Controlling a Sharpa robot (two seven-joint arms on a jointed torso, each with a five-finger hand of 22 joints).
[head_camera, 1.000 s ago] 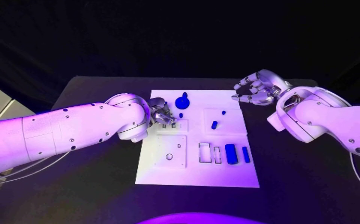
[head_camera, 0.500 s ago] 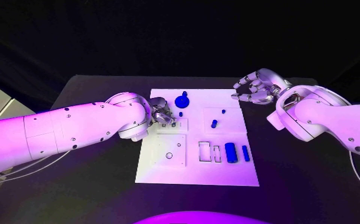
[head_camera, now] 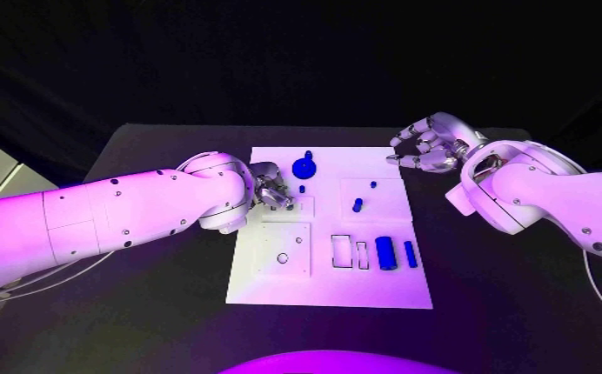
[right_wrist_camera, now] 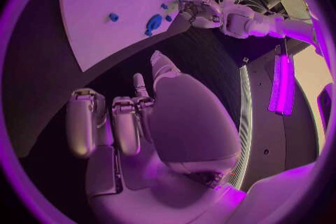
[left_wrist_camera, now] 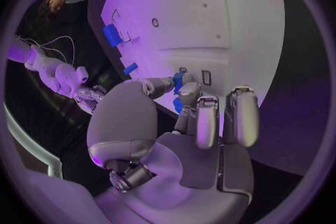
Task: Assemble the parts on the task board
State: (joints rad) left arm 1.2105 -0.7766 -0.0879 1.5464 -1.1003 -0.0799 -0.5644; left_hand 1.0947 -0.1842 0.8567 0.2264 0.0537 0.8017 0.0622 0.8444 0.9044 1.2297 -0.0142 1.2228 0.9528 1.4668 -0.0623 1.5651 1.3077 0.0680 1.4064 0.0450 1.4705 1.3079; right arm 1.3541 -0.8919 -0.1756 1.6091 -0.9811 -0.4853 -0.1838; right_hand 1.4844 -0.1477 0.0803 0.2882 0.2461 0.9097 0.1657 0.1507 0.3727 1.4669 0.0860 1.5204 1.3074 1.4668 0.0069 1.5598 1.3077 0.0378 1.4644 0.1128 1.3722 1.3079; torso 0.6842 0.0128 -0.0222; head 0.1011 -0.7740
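The white task board (head_camera: 329,278) lies mid-table. My left hand (head_camera: 270,190) hovers over its upper-left block and pinches a small blue part (left_wrist_camera: 178,85) between thumb and a finger, close above a small rectangular slot (left_wrist_camera: 206,77). On the board are a round blue knobbed piece (head_camera: 304,167), a small peg (head_camera: 372,185), a short blue piece (head_camera: 357,206), a blue cylinder (head_camera: 385,254) and a slim blue bar (head_camera: 411,255). My right hand (head_camera: 426,150) hangs off the board's far right corner, fingers curled in, holding nothing.
Black table (head_camera: 502,287) surrounds the board on all sides. A raised white square plate with a hole (head_camera: 284,252) and outlined empty slots (head_camera: 341,252) sit in the board's near half. My left forearm (head_camera: 125,213) spans the table's left side.
The left arm has edged slightly, its hand staying over the same block with the small part. The right hand has not moved.
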